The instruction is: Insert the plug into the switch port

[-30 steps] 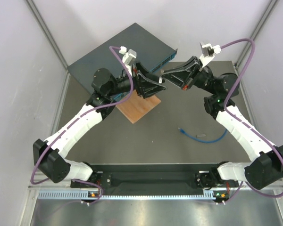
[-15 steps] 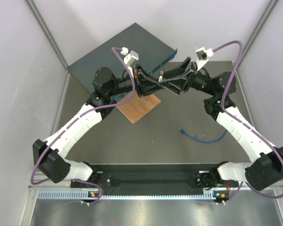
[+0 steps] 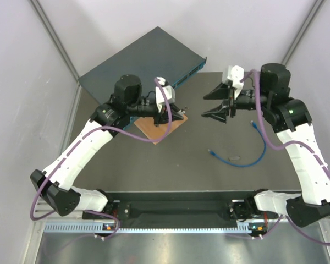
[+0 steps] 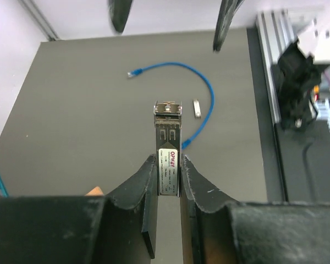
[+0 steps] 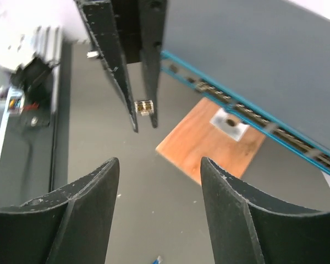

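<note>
The blue cable (image 3: 243, 160) lies on the dark mat, with a plug (image 3: 210, 151) at its near end and in the left wrist view (image 4: 185, 144). The dark teal switch (image 3: 143, 58) lies at the back left, its blue port face (image 5: 236, 107) towards the arms. My left gripper (image 3: 179, 110) is shut on a small grey metal module (image 4: 168, 137) with a white label, held in the air above the mat. My right gripper (image 3: 212, 104) is open and holds nothing, facing the left gripper's fingers (image 5: 137, 60) and the module tip (image 5: 144, 106).
An orange-brown wooden square (image 3: 162, 125) lies in front of the switch, with a small metal plate (image 5: 229, 122) on it. A loose grey metal piece (image 4: 197, 108) lies inside the cable's curve. Grey walls stand on both sides. The arms' base rail (image 3: 176, 209) runs along the near edge.
The two grippers met, and the module passed from the right gripper to the left. The left shut on it. The right opened and drew back to the right.
</note>
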`<state>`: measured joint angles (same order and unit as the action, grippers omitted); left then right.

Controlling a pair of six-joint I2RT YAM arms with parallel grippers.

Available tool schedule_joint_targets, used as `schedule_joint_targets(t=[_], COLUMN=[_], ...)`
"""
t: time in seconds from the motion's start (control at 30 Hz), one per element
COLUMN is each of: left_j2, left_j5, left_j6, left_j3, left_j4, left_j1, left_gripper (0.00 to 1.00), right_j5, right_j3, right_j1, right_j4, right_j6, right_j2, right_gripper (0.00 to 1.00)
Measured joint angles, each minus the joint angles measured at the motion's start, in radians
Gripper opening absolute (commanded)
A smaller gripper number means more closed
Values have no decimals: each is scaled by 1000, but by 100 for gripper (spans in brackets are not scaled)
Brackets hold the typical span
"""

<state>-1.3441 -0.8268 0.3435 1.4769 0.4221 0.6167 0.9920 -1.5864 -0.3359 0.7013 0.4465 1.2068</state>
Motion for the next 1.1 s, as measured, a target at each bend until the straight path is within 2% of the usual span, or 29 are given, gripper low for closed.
schedule_joint_targets(t=[0.13,0.27,0.4,0.67,0.77,0.87,0.9,0.93,1.0,1.03,1.07,1.1], left_j2=[0,0,0,0,0,-2,-3,-4,-5,-6,-6,-7], left_j5=[17,36,47,76,88,111,121,127,139,146,160,176], left_j6=[126,194,233,269,274,279,279,278,274,262,243,222], left_j3=[14,16,18,18,18,19,20,21,21,21,21,20], left_j4=[88,130,151,179,183,184,184,187,186,185,183,177], left_j1=[37,65,82,97,103,104,104,104,105,105,106,108], left_gripper=[0,0,0,0,0,0,0,1,9,17,31,36], right_j5=[-26,-63,-95,-146,-174,-190,-194,-199,-213,-218,-224,-230], right_j3=[-18,-15,-8,-8,-8,-8,-5,-5,-3,3,11,23], right_j1=[-80,-160,-203,-244,-258,-269,-273,-273,-275,-275,-276,-275], right_j4=[103,133,129,121,119,118,118,117,113,106,97,82], right_j6=[111,148,148,146,146,141,140,142,143,145,145,145], right_j2=[27,51,55,77,86,89,89,89,89,87,84,79], right_gripper=[59,57,55,45,36,14,0,0,0,0,0,0])
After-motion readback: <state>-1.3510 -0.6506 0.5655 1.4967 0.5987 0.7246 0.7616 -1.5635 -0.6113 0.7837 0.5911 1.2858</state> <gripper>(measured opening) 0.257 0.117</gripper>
